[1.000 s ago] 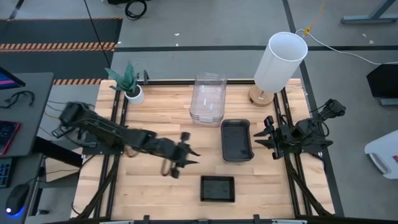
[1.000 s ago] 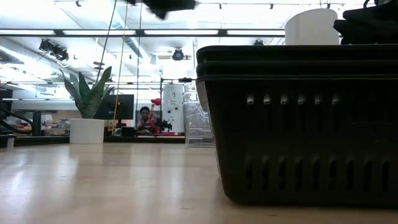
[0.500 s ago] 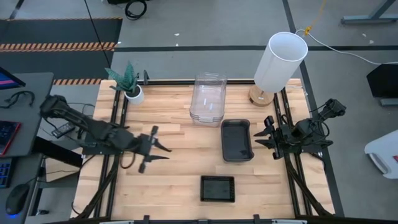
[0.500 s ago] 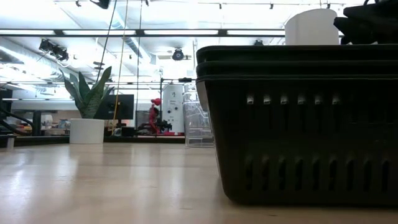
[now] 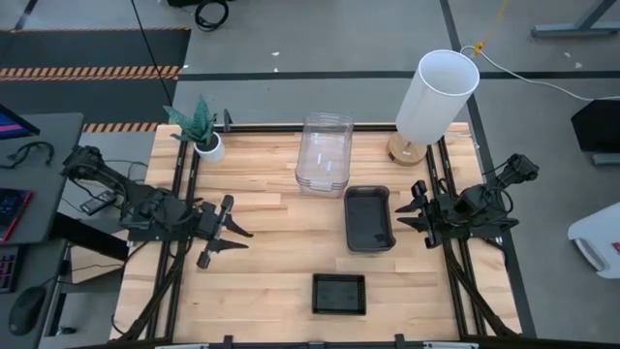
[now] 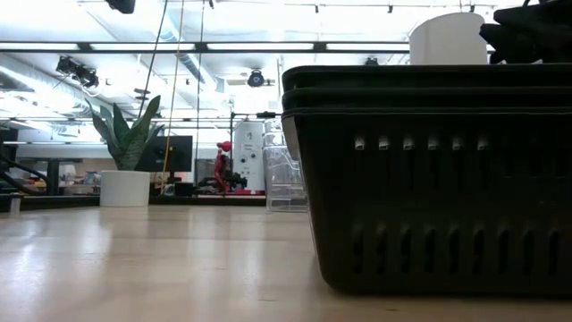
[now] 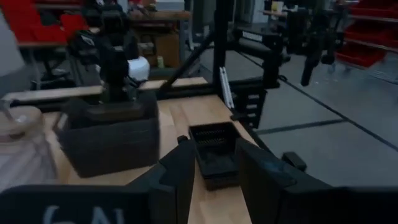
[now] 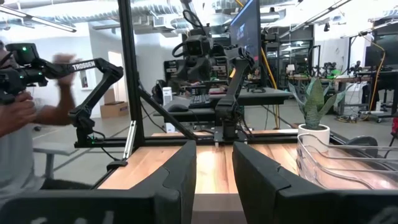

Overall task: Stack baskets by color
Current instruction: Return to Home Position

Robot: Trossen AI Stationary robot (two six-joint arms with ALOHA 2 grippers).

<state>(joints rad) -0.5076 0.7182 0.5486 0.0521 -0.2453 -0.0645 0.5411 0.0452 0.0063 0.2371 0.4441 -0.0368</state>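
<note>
As far as I can judge, the sorting is done: the baskets stand in three piles, one for each kind, and none lies loose on the surface (image 5: 262,291). The clear pile (image 5: 325,153) sits at the far middle, between the potted plant (image 5: 201,131) and the white lamp (image 5: 436,97). The dark-grey pile (image 5: 368,218) is just in front of it, a little to the right. The black mesh pile (image 5: 339,294) stands apart near the front edge, and the low view shows three nested rims there. From above I cannot count how many are in the dark-grey pile. My left gripper (image 5: 232,233) hangs over the left part of the surface, well apart from every pile, its fingers spread with nothing between them. My right gripper (image 5: 415,210) waits at the right edge, beside the dark-grey pile, likewise spread and empty. What seems left is only to fold the left arm into its rest pose.
</note>
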